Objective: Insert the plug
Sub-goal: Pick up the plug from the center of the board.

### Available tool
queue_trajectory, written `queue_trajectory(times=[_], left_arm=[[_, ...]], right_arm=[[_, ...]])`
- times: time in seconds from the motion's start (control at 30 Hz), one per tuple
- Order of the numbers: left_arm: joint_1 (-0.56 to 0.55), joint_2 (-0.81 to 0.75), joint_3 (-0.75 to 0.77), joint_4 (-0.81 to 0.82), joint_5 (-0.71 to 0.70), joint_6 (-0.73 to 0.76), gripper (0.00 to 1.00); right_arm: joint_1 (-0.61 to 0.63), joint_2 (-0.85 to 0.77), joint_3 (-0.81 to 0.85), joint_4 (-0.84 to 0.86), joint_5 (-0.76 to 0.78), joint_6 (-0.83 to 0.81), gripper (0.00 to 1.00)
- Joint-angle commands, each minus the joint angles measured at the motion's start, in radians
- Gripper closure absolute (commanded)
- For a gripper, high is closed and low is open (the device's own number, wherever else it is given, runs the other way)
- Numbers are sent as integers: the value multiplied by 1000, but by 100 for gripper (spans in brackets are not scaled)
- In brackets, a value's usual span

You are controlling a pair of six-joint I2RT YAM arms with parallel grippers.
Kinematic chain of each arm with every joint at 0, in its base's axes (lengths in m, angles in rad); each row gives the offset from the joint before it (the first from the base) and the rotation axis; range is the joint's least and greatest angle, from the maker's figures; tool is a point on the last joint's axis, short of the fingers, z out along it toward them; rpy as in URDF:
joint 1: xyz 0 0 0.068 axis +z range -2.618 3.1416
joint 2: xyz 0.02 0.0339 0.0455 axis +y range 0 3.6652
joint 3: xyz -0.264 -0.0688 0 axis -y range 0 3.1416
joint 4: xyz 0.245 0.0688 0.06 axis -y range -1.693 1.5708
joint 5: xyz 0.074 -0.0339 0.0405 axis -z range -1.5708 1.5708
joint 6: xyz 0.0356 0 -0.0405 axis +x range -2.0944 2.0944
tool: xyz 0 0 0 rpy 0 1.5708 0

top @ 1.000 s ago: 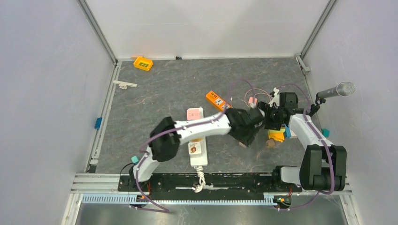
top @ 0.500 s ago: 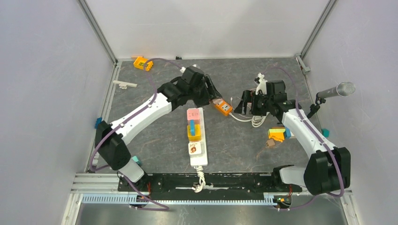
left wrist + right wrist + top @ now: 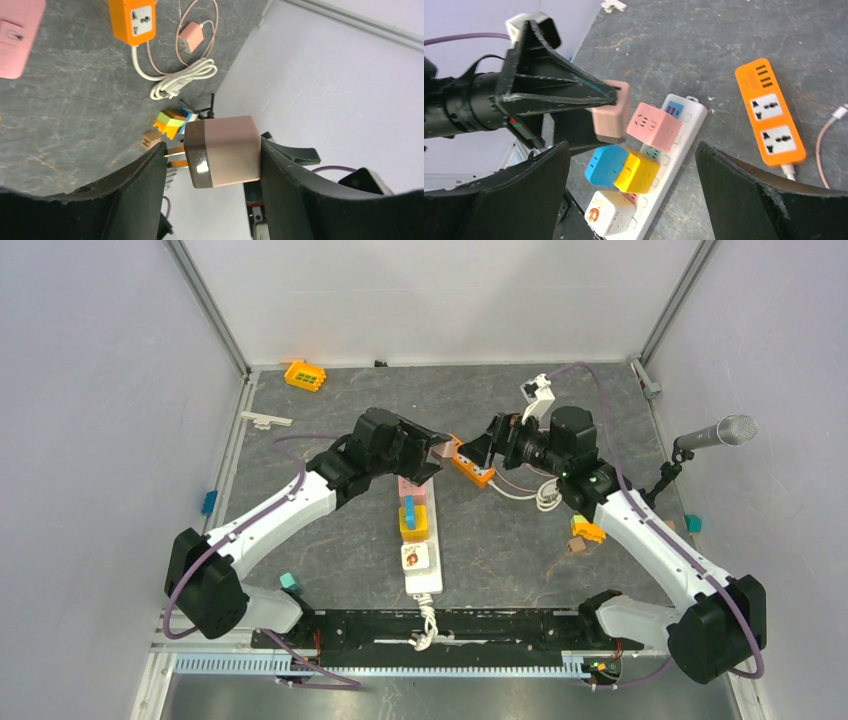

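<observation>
Handover step, judging by the pose: left hand [image 3: 212, 161] pinches a dusty-pink cube-shaped plug [image 3: 226, 149] near the white plastic power strip [image 3: 424, 583]. Right hand [image 3: 633, 146] is spread and empty. Next, the right hand likely closes on the plug to take it over.

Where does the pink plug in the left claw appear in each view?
Top external: the pink plug is near the centre, just left of the orange power strip.
Left wrist: lower centre; strip at top left.
Right wrist: left of centre; strip at right.
Shared landmark: the orange power strip.
</observation>
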Motion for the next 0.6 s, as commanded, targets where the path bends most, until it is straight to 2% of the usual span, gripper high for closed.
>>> queue_trajectory(times=[0.0,0.07,0.37,0.57], left_arm=[[4,-14,-18,147,25,-162,57],[4,-11,-28,174,34,-175,57],[3,-33,-83,254,61,-191,58],[3,-47,-106,257,71,-191,63]], right_arm=[[38,15,3,107,5,24,2],[49,41,13,79,19,18,8],[95,118,46,144,18,33,21],[123,145,68,172,38,22,40]])
